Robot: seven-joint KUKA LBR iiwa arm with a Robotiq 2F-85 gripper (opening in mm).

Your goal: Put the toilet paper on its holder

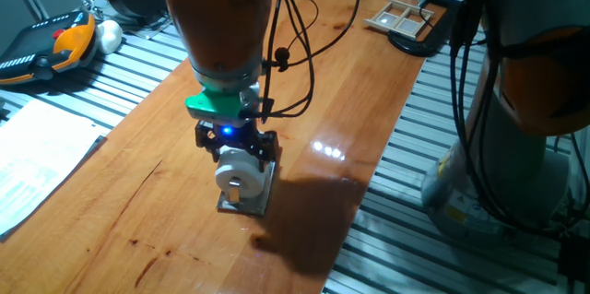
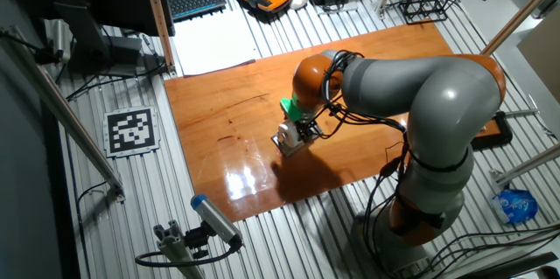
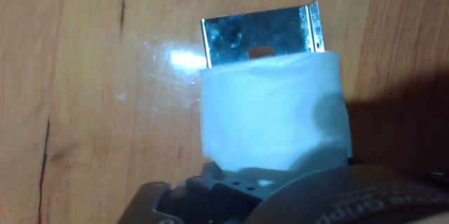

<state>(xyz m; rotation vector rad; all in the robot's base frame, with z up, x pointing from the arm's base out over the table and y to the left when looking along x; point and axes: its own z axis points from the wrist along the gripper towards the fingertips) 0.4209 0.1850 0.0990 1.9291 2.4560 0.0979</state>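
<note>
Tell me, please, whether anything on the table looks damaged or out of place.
Nothing stands out. The gripper is open at the toilet paper on the holder; the wooden table only shows dark scratches.

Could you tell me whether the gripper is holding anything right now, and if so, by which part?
No: the gripper is open; the toilet paper rests, hollow core facing outward, on the holder on the table.

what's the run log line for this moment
phase: placing | gripper: open at toilet paper | roll: on holder on table | seated: cannot tell
</note>
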